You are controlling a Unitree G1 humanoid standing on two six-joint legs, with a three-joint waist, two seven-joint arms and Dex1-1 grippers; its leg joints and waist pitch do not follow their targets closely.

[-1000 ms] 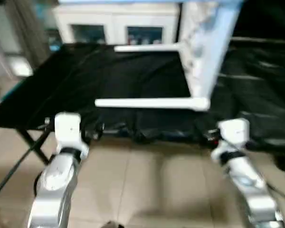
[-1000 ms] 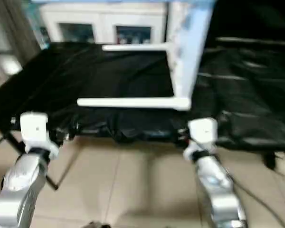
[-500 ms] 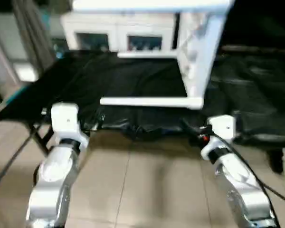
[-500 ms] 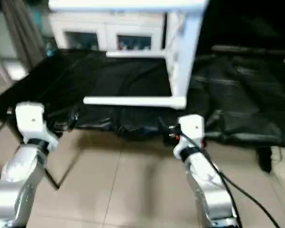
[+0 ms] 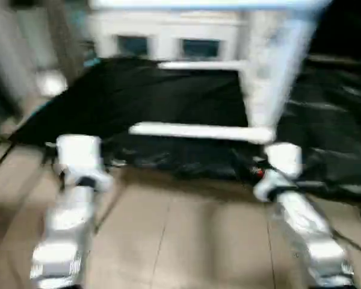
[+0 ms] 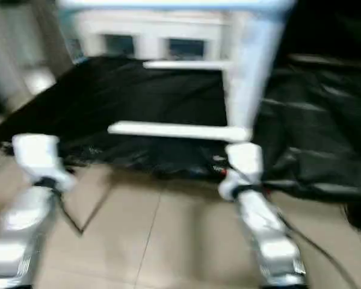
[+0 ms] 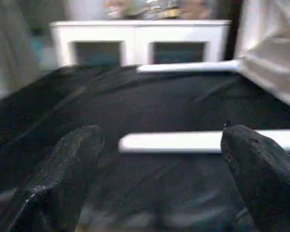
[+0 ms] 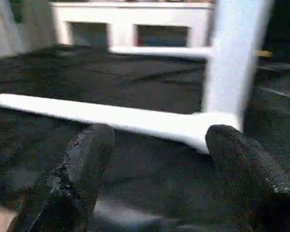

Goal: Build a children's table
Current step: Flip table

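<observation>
The children's table lies on its side on a black-covered work table (image 5: 138,96). Its white tabletop (image 5: 271,78) stands on edge at the right, and its white legs point left. The nearest leg (image 5: 192,130) runs just above the cloth, another leg (image 5: 198,64) lies farther back, and an upper leg (image 5: 198,5) crosses the top of the view. My left gripper (image 7: 159,159) is open, short of the near leg's free end (image 7: 130,143). My right gripper (image 8: 159,159) is open, facing the near leg (image 8: 111,118) close to its socket in the tabletop (image 8: 232,58). Neither holds anything.
A white cabinet with glass fronts (image 5: 168,36) stands behind the work table. My silver forearms (image 5: 69,223) (image 5: 301,229) reach over a beige tiled floor (image 5: 180,241) towards the work table's front edge. A dark table strut (image 6: 90,211) slants down at the left.
The whole picture has shifted and blurred, so the camera moved. Both arms stay at the work table's front edge, and the children's table lies as before.
</observation>
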